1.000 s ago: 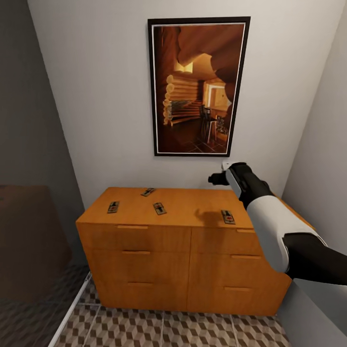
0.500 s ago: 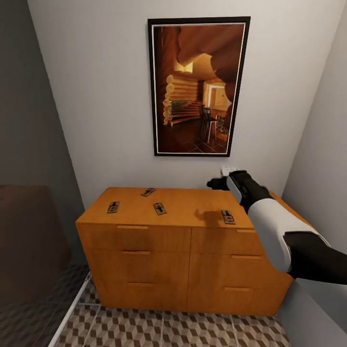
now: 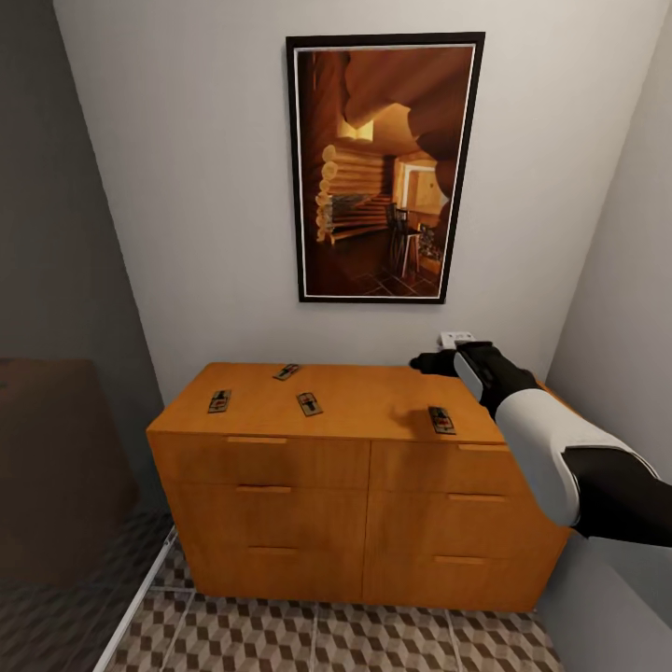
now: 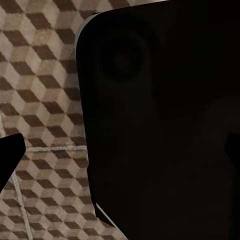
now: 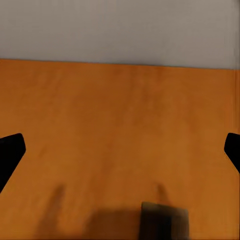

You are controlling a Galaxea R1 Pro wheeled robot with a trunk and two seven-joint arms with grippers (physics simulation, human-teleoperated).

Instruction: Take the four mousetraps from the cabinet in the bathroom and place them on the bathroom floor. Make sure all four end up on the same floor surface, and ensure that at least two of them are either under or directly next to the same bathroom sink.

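Note:
Four mousetraps lie on top of the orange cabinet (image 3: 355,467): one at the left (image 3: 219,401), one near the back (image 3: 287,371), one in the middle (image 3: 309,403) and one at the right front (image 3: 441,420). My right gripper (image 3: 425,362) hovers open above the cabinet top, just behind the right-hand trap. In the right wrist view that mousetrap (image 5: 162,220) lies in shadow below the spread fingertips (image 5: 11,150). My left gripper (image 4: 120,152) hangs open over the cube-patterned bathroom floor (image 4: 45,100). The bathroom sink is out of view.
A framed picture (image 3: 383,168) hangs on the white wall above the cabinet. The white piece at my right wrist is part of the arm. The side wall (image 3: 625,308) is close on the right. Patterned floor (image 3: 317,639) lies in front of the drawers.
My right arm has come down toward the cabinet top and shifted slightly to the right. The mousetraps have not moved.

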